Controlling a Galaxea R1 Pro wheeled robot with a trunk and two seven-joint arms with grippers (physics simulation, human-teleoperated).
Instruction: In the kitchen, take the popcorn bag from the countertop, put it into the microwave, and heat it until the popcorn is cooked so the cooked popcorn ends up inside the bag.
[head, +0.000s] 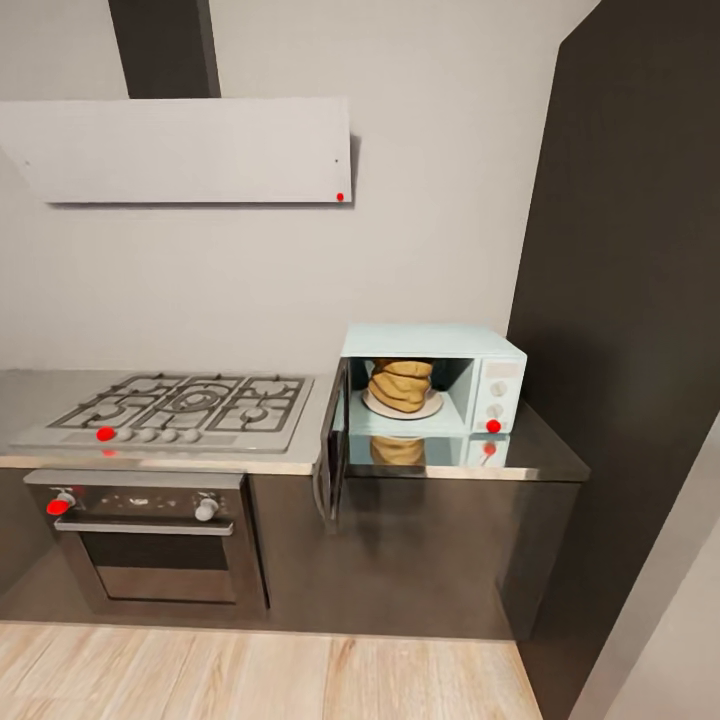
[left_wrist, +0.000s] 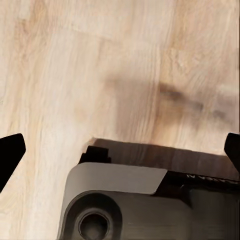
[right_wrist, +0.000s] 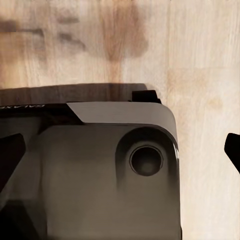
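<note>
Kitchen wall is plain grey up top, with a flat range hood in the upper left of the frame and a dark tall panel running down the right side. Below that, the countertop stretches across the middle, gas hob at left, built-in oven under it, wood floor along the bottom.

So the popcorn bag is already sitting inside the microwave, right of centre in the frame. It stands upright on the pale turntable plate, long axis vertical, rolled rim near the cavity ceiling. The microwave door hangs wide open, swung out toward the left over the counter edge, so I'd say the loading step is done and closing the door plus switching it on is what's left.

Both wrist views point down at the floor with the robot's grey base in frame. Left gripper: dark fingertips sit at opposite edges of the picture, so spread wide, holding nothing. Right gripper: same deal, tips far apart, nothing in between.

The relation that matters: the door's free edge points out toward the robot at centre frame, hinged on the microwave's left side, so it has to be pushed rightward and back. Both arms seem parked low; I can't really tell which is nearer the door.
</note>
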